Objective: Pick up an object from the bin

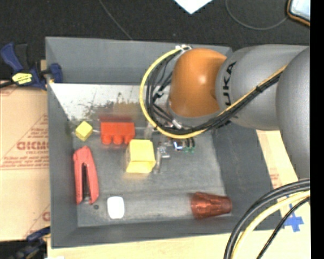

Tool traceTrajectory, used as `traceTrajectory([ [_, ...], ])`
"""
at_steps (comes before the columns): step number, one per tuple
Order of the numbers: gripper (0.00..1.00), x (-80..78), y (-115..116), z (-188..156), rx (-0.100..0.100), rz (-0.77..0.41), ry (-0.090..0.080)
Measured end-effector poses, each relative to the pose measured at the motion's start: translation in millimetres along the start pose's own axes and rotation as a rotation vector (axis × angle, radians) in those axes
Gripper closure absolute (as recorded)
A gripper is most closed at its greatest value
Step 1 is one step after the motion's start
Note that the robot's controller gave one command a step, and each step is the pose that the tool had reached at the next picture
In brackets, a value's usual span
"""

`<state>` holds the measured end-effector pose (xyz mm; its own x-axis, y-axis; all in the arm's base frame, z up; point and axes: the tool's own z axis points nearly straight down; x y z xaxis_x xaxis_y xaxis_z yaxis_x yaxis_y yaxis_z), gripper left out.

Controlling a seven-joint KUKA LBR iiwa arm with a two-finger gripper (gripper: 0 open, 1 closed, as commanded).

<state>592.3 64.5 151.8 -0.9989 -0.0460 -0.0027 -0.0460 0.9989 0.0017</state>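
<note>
Six loose things lay mostly well apart on the floor of the grey bin (235, 161), none heaped on another; that spread, I judged, left room beside each for a grasp from above. The arm (270, 88) reached in from the right with its wrist turned straight down, which put its orange cover (197, 82) between the camera and most of the gripper (164, 152); whether the jaws were released or clenched could not be told, and nothing could be seen between them.

The gripper hung low near the bin's middle, just beside the right edge of a yellow block (140, 156), which made that block the likeliest thing to be picked; whether it touched the block was unclear. The block was boxy, bright yellow on its upper face and paler along its lower front, with squared corners; it sat flat, just below a red studded brick (117, 132) and close against it.

Farther off lay a small yellow cube (83, 130) by the back slope, a red stapler (85, 175) along the left wall, a small white piece (115, 207) near the front, and a copper-coloured cup (210, 204) on its side at the front right.
</note>
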Motion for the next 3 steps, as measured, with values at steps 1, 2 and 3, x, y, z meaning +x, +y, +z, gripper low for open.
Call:
traceTrajectory([
  [1,0.0,19.7,-3.3,12.0,0.0,0.013,-0.013],
  [2,0.0,-29.2,10.4,46.0,0.001,-0.012,-0.012],
  [3,0.0,4.3,17.9,79.3,-0.001,-0.002,-0.013],
])
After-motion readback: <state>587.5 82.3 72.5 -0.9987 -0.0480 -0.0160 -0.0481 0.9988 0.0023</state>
